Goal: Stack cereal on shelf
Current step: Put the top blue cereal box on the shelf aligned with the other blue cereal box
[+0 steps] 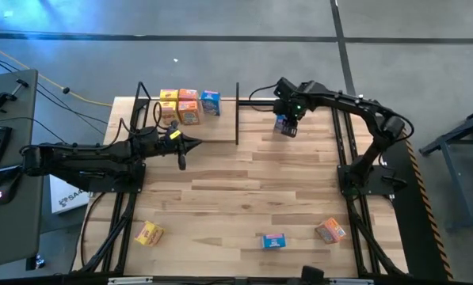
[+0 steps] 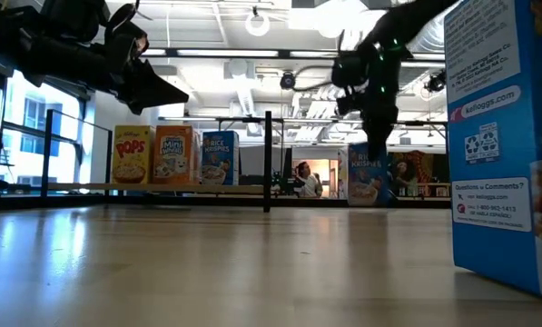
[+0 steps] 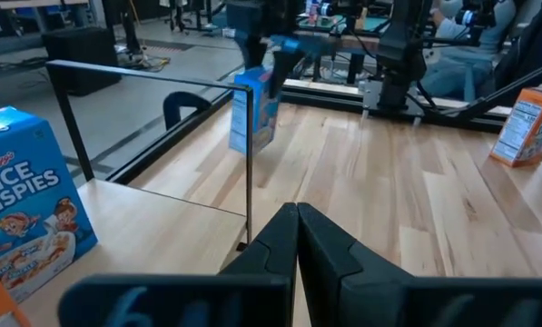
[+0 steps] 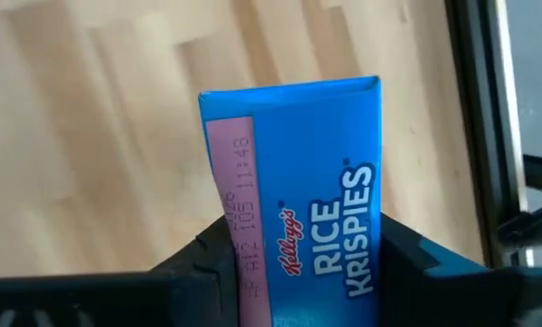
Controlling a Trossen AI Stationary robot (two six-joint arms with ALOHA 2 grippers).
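- Right gripper point(image 4: 302, 263) closed around a blue cereal box point(image 1: 286, 126) – fingers flanking both sides; box held in the air above the table point(image 1: 244, 186), just beside the shelf point(image 1: 220, 127).
- Left gripper point(image 1: 190, 144) shut, empty, hovering near the shelf front.
- Shelf holding yellow, orange and blue boxes already; three more lying at the near table edge.
- Step: carrying the box. Next – likely lifting clear of the post, placing beside the shelved blue box point(image 1: 211, 103).
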